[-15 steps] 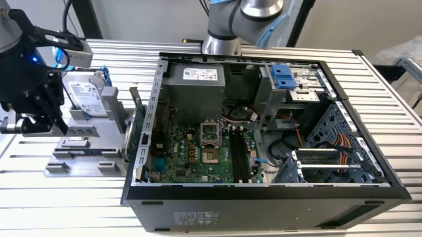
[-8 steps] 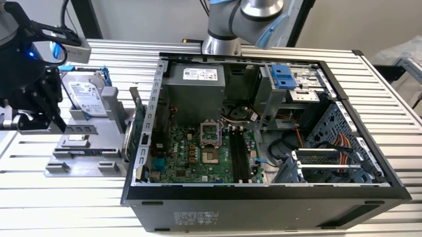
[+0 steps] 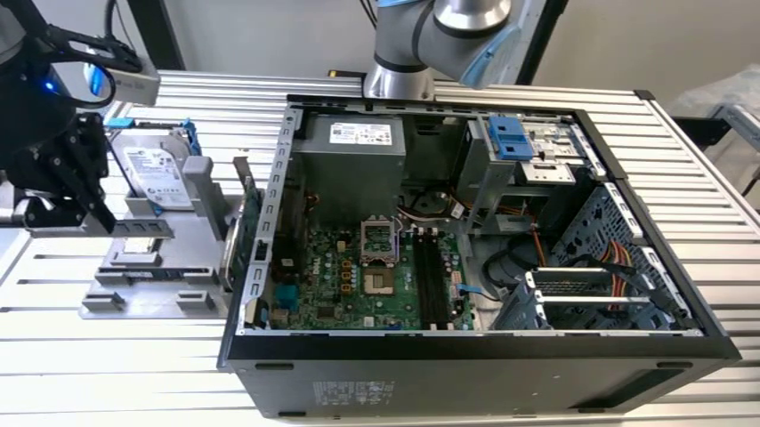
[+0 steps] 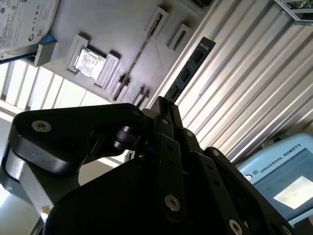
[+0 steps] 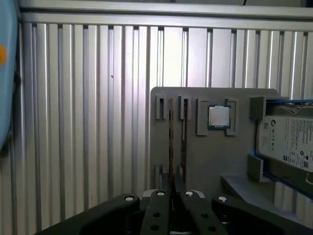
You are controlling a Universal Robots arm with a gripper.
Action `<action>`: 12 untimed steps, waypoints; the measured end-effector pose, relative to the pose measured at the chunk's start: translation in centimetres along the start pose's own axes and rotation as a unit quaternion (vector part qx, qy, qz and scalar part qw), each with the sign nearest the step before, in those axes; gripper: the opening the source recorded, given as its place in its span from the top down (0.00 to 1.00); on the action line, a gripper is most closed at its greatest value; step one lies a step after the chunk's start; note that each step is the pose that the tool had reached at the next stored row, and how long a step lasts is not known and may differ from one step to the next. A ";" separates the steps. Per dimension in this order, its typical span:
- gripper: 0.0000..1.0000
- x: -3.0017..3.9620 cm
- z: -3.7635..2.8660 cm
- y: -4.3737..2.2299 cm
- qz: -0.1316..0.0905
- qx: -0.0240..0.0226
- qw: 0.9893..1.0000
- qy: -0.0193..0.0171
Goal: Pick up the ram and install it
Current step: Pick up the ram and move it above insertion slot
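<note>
1. the gripper (image 4: 166, 104) is clamped near the middle of the ram (image 4: 188, 68). the stick comes out from between the closed fingertips.
2. the ram's long axis runs level across the fingers, and both its ends are free.
3. in the second wrist view the ram's broad face shows, dark, with a row of chips. its far end reaches out over the ribbed metal table (image 4: 244, 73).
4. in the first wrist view the ram (image 5: 170, 142) is seen edge-on, a thin line rising from the gripper (image 5: 171, 193) across the grey fixture tray (image 5: 205, 161).
5. the tray carries a square processor (image 5: 218, 116) in a pocket and a hard drive (image 5: 288, 142) at one side. another thin strip (image 4: 139, 56) lies in a groove of the tray, apart from the held ram.
6. in the exterior view the gripper (image 3: 71, 191) hangs at the exterior view's left, by the tray (image 3: 155, 267).
7. there it is well apart from the open computer case (image 3: 475, 360), where the motherboard's (image 3: 344, 285) long black slots (image 3: 432, 276) lie.
</note>
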State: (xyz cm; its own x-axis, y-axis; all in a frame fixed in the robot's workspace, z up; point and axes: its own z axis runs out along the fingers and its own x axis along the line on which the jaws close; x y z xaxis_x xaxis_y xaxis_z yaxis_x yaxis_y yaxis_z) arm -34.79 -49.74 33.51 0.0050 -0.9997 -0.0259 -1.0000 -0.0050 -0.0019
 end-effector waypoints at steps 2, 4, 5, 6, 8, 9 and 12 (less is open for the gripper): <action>1.00 -0.01 -0.23 0.00 0.000 0.000 1.000 0.000; 1.00 -0.01 -0.46 0.00 0.000 0.000 1.000 0.000; 1.00 -0.01 -0.56 0.00 0.000 0.000 1.000 0.000; 1.00 -0.02 -0.67 0.00 0.000 0.000 1.000 0.000; 1.00 -0.02 -0.90 0.00 0.000 0.000 1.000 0.000; 1.00 -0.03 -1.01 0.00 0.000 0.000 1.000 0.000; 1.00 -0.04 -1.43 0.00 0.000 0.000 1.000 0.000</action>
State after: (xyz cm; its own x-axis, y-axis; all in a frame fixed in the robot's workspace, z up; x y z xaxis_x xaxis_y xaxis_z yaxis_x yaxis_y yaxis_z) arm -34.79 -49.74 34.94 0.0050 -0.9997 -0.0259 -1.0000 -0.0050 -0.0018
